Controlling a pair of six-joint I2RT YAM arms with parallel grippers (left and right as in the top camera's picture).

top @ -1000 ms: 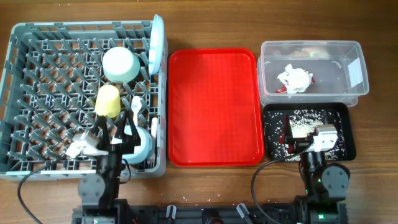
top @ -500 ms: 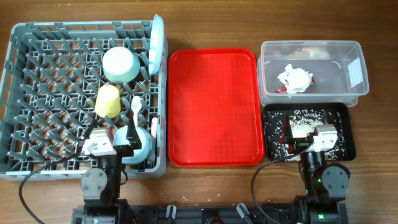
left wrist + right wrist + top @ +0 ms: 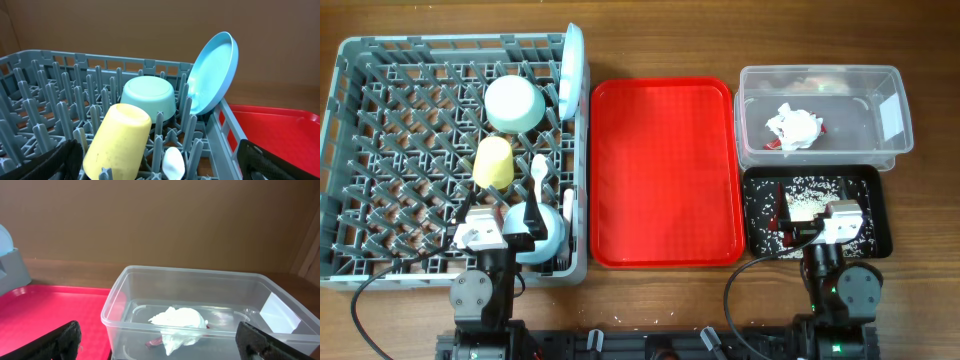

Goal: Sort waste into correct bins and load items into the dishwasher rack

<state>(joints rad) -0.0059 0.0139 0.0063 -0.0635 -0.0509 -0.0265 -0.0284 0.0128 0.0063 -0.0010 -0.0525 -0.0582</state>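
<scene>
Yellow cup (image 3: 117,145), bowl (image 3: 149,95) and plate (image 3: 215,72) in grey rack (image 3: 400,120), just beyond released left gripper (image 3: 165,162). Wrapper (image 3: 177,322) in clear tub (image 3: 120,305) beyond released right gripper (image 3: 162,342); rice scraps (image 3: 805,203) in black tray (image 3: 878,215) beneath it.

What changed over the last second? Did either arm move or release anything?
The left gripper and its wrist twisted in place and dipped slightly over the dishwasher rack's near edge, open and empty; nothing was grasped or released. Right gripper, plate, cup, bowl and wrapper stayed put.

Robot lab bench: brown wooden tabletop (image 3: 920,40), plain tan wall (image 3: 150,220), black cables (image 3: 728,290), two arm bases (image 3: 850,290), square grey plastic dishwasher rack (image 3: 450,43).
</scene>
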